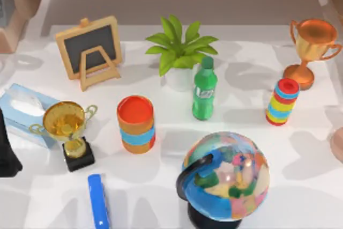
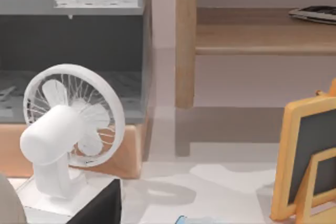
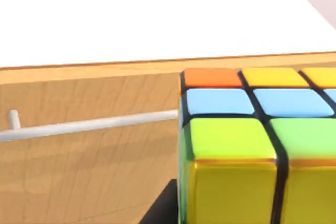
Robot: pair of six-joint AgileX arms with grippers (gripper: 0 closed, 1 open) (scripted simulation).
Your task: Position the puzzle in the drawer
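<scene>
A glossy puzzle cube [image 3: 252, 145], its square tiles orange, blue, green and yellow between black seams, is seen close in the right wrist view, against a grained wooden drawer front [image 3: 89, 150] carrying a thin white bar handle [image 3: 89, 125]. Whether it is clamped by the right gripper cannot be told. On the white table [image 1: 161, 207], a round globe [image 1: 226, 177] is set near the front edge, a cylindrical orange cup [image 1: 136, 123] and a green plastic bottle [image 1: 204, 88] at the middle, and a ringed colourful stack [image 1: 282, 102] toward the right edge.
</scene>
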